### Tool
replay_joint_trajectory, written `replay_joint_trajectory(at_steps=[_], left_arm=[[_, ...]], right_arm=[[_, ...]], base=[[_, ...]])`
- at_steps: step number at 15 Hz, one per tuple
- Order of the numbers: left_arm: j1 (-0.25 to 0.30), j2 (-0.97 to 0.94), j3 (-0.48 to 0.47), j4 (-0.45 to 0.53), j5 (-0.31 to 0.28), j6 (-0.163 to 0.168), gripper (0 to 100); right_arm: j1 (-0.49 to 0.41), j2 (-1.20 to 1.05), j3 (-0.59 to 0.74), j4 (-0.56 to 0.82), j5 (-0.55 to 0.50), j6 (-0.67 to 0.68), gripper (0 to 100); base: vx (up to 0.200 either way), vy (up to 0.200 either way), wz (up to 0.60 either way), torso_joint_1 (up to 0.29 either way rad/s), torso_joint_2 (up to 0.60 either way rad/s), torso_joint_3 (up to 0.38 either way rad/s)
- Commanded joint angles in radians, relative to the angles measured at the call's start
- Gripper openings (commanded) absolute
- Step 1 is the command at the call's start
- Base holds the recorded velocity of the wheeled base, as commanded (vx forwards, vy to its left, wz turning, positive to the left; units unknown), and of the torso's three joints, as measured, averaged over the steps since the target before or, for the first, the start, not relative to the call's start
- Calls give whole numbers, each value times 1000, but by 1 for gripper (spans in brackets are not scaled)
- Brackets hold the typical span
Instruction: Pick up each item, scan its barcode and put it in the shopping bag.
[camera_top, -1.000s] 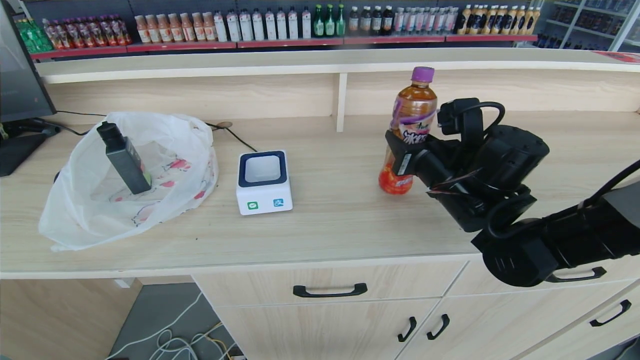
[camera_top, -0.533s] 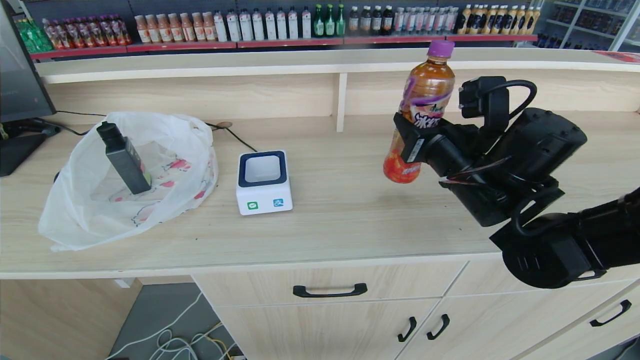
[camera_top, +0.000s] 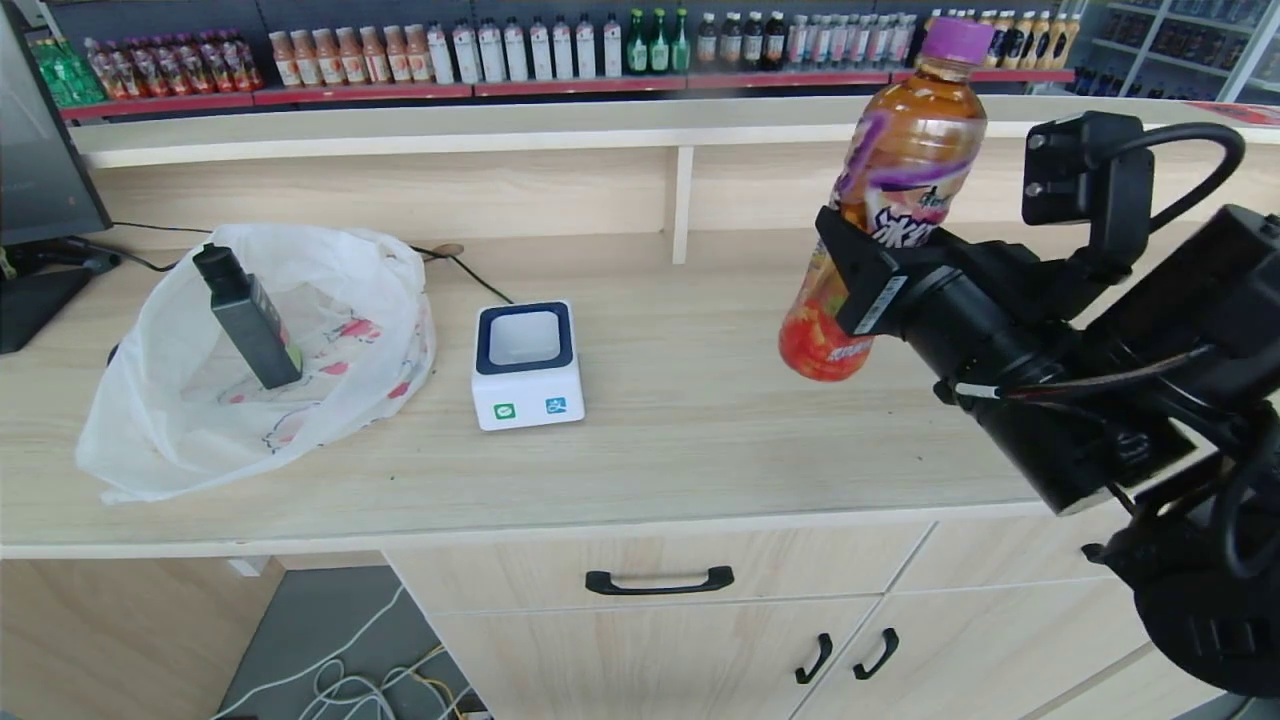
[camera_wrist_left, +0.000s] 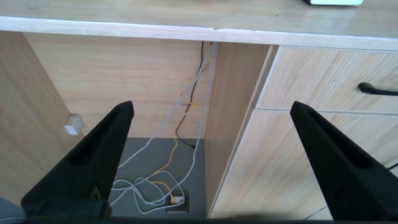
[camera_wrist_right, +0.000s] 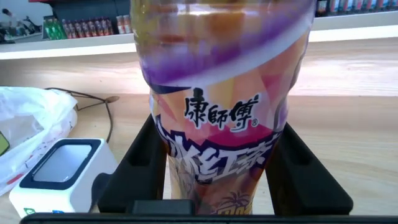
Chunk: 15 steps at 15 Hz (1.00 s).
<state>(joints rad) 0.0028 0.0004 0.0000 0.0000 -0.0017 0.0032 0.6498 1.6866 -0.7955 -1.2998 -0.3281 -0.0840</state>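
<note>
From the head view, the right gripper (camera_top: 868, 285) is pinching a drink bottle (camera_top: 905, 170) around its middle, holding it tilted above the right of the counter (camera_top: 680, 450), well apart from the scanner (camera_top: 527, 362) and the shopping bag (camera_top: 150, 420) at the far left. The left wrist view is showing the left gripper (camera_wrist_left: 211, 162) spread wide below the counter's edge. In the right wrist view the label is facing the camera. I'd say the barcode needs turning toward the scanner's window, the bottle travelling right and up.

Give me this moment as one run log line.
right gripper: shut on bottle, held above counter | left gripper: open, below counter level | scanner: on counter | bag: dark item inside
</note>
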Motion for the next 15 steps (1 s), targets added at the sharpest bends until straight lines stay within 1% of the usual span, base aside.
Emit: replay_joint_trajectory(at_steps=[1,5,7,9,15], left_arm=[[0,0,0,0,0,0,100],[0,0,0,0,0,0,100],[0,0,0,0,0,0,100],[0,0,0,0,0,0,100],[0,0,0,0,0,0,100]], right_arm=[[14,-107,104,-24,-6,-2,0],[19,-186,328,-110,-8,-16,0],[36,-191,395,-162,-8,-34,0],[67,-191,430,-187,-8,-60,0],[199,-168,434,-188,-9,-154,0]], base=[[0,0,0,0,0,0],[0,0,0,0,0,0],[0,0,0,0,0,0],[0,0,0,0,0,0],[0,0,0,0,0,0]])
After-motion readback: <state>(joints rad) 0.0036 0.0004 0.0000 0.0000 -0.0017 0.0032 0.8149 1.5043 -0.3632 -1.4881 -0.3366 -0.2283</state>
